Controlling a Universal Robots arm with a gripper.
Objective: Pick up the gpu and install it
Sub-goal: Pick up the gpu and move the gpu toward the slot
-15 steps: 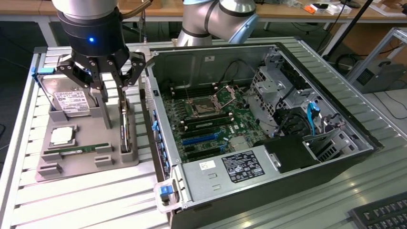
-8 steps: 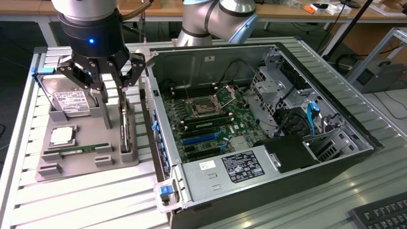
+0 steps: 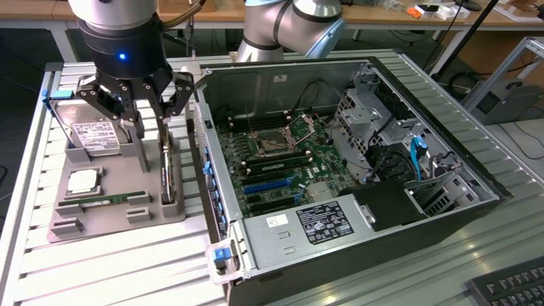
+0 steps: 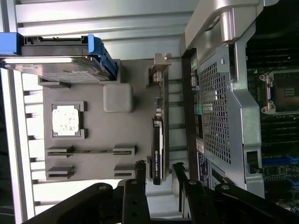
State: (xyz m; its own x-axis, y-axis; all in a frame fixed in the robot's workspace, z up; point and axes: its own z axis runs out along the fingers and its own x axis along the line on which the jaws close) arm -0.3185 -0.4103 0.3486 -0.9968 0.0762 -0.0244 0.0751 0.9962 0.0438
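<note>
The gpu (image 3: 167,182) stands edge-on in a slot of the grey holder tray (image 3: 111,220), beside the open computer case (image 3: 340,159). It is a slim dark card with a metal bracket at its far end. My gripper (image 3: 153,153) hangs just above the card, open, one finger on each side and nothing between them. In the wrist view the gpu (image 4: 159,135) runs lengthwise between my black fingertips (image 4: 140,169), with the gripper (image 4: 159,170) over one end of it. The blue expansion slots (image 3: 267,188) lie on the motherboard (image 3: 281,150) inside the case.
On the same tray sit a hard drive (image 3: 93,135), a CPU (image 3: 83,182) and a green RAM stick (image 3: 106,201). The case's metal rear wall (image 4: 224,93) stands close beside the card. A keyboard corner (image 3: 510,287) shows at the exterior view's lower right.
</note>
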